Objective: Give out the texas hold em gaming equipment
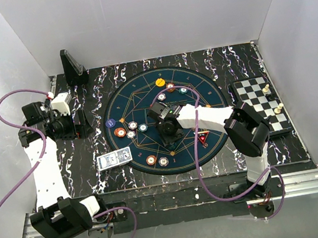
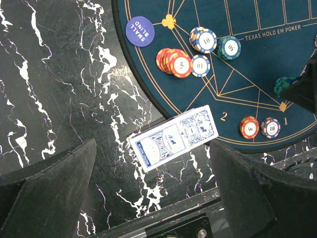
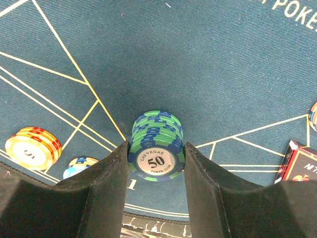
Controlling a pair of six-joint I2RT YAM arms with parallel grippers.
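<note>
On the round blue poker mat (image 1: 137, 95), my right gripper (image 3: 156, 151) has both fingers pressed against a stack of green-and-blue "50" chips (image 3: 156, 133) near the centre. The same stack (image 2: 283, 84) shows beside that gripper in the left wrist view. My left gripper (image 2: 152, 148) hangs open, high above the bare marble, behind and to the left of the blue-backed cards (image 2: 173, 137), which lie on the marble table and overlap the mat's edge. Orange chips (image 2: 174, 61), white-blue chips (image 2: 203, 39) and another green stack (image 2: 229, 47) sit on the mat. The red-black triangular marker (image 1: 203, 138) lies right of the right gripper.
A purple "small blind" disc (image 2: 139, 30) lies at the mat's left rim. A chessboard with pieces (image 1: 257, 104) fills the right side of the table. A black upright stand (image 1: 71, 67) is at the back left. More chips (image 1: 157, 160) sit near the mat's front.
</note>
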